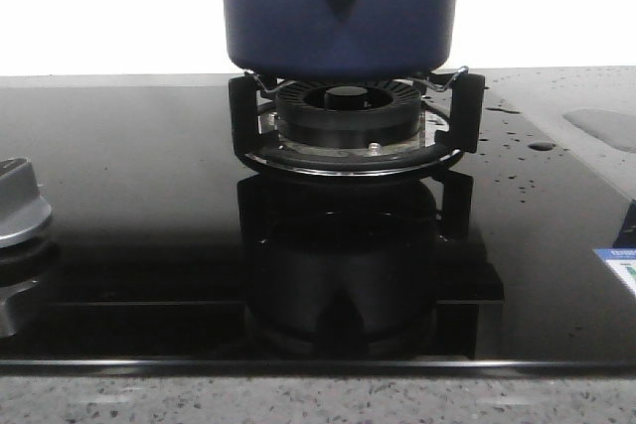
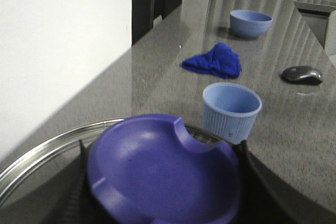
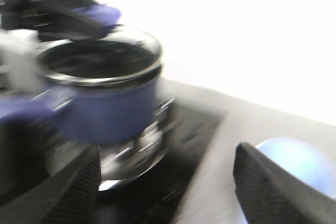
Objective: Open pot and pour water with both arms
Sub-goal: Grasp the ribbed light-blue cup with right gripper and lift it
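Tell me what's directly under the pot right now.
The pot sits on the black pan support above the burner ring, whose cap shows in the gap. The pot's underside is hidden, and the glass hob beneath the burner shows only its reflection.

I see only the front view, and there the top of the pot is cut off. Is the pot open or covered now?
Observer: Covered. The right wrist view, though blurred, shows the pot with its steel-rimmed glass lid on.
Operator: Does the right gripper hold something?
Observer: No. The right gripper is open, with nothing between its fingers.
Operator: Is any vessel nearby?
Observer: Yes. The left wrist view shows a light blue ribbed cup upright on the grey counter.
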{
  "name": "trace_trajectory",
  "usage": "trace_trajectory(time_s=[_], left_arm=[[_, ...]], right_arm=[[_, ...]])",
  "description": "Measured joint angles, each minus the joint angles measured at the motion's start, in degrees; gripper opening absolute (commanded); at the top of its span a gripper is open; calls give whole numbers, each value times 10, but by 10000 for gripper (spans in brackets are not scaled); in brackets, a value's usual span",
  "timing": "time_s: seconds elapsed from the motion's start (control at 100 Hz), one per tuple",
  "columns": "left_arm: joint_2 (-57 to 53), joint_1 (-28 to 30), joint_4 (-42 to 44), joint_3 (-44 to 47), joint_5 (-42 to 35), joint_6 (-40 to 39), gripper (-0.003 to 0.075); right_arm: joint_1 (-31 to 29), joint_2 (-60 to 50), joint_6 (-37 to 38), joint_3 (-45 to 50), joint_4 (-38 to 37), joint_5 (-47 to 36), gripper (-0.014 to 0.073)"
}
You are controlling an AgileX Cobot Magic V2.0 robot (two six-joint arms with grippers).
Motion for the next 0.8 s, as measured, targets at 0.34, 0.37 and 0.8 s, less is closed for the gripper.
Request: trace_trajectory(time_s=[0.34, 0.37, 0.8], left_arm=[[-95, 0, 0, -15, 13, -5, 259], [-99, 0, 0, -15, 14, -8, 259], [-120, 0, 0, -15, 32, -29, 259]], right_arm=[[-109, 2, 2, 44, -30, -57, 568], [-115, 5, 2, 54, -30, -58, 568], [-116, 162, 2, 114, 27, -199, 566]])
